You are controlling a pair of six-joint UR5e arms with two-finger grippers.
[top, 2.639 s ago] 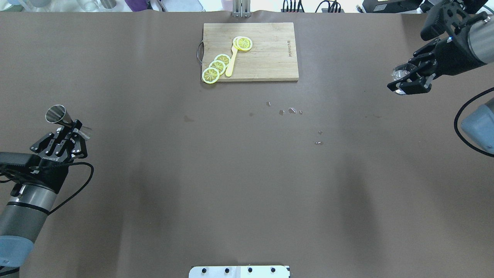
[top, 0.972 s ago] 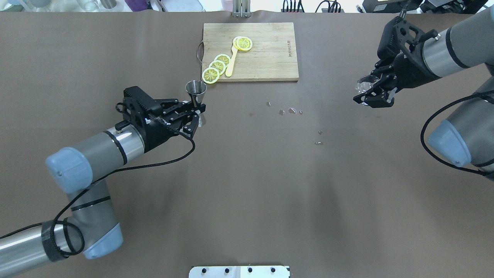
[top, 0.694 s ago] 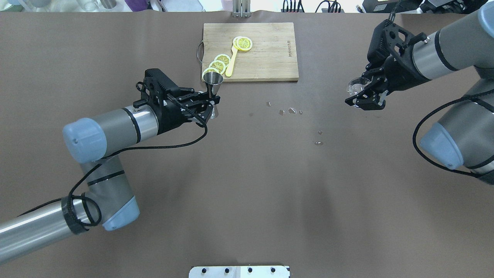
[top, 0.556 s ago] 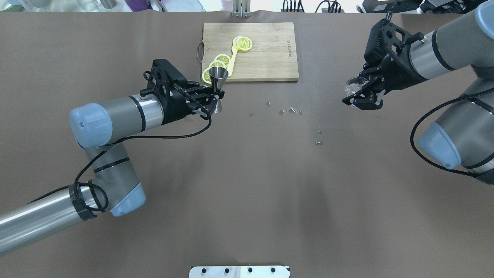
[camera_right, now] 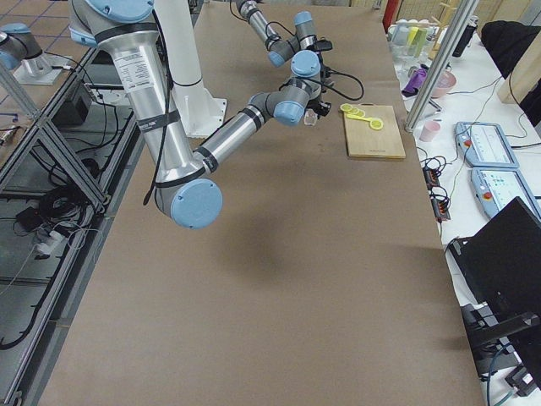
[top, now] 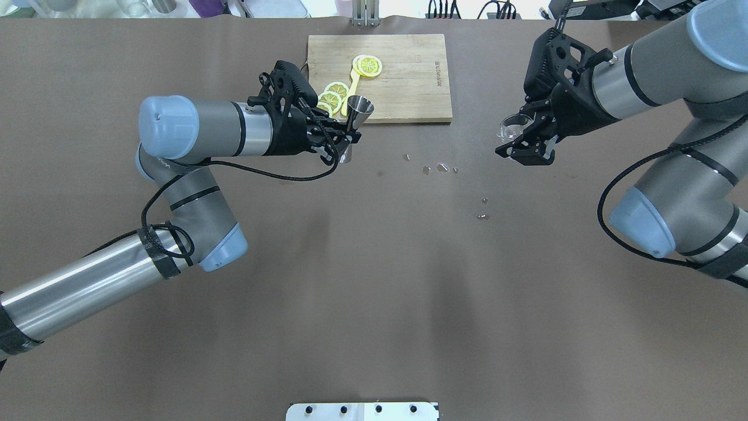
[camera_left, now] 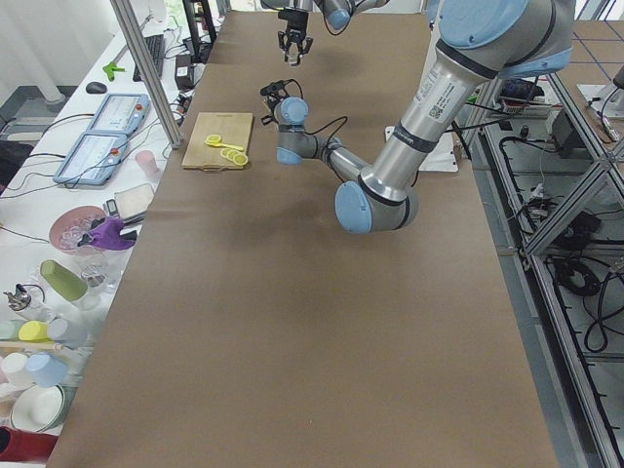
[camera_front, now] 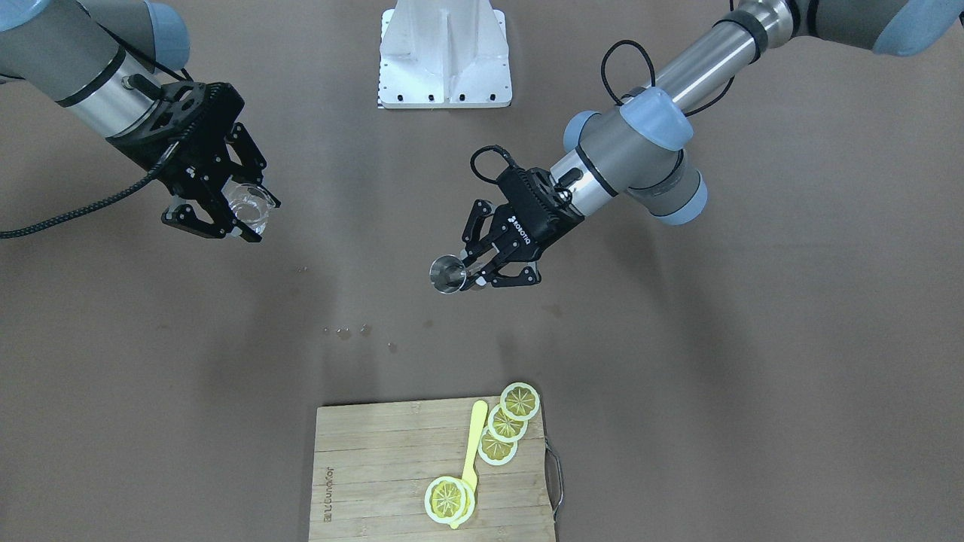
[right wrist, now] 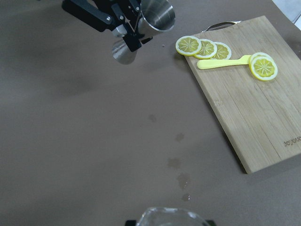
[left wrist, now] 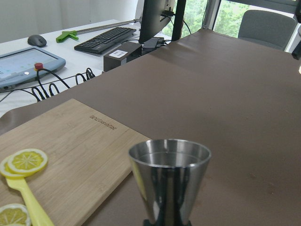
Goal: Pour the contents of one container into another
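My right gripper is shut on a small clear glass, held upright above the table's right side; the glass also shows in the front view, and its rim sits at the bottom of the right wrist view. A steel hourglass jigger hangs upright in the air just in front of the board's near left corner, with my left gripper shut on its waist. It is seen again in the front view and stands at the bottom centre of the left wrist view. Glass and jigger are well apart.
A wooden cutting board with lemon slices and a yellow spoon lies at the table's far centre. Small wet spots dot the brown table between the arms. A white base plate sits at the near edge.
My left arm has swung the jigger from the far left to the board's near left corner. My right arm has carried the glass leftward toward the centre.
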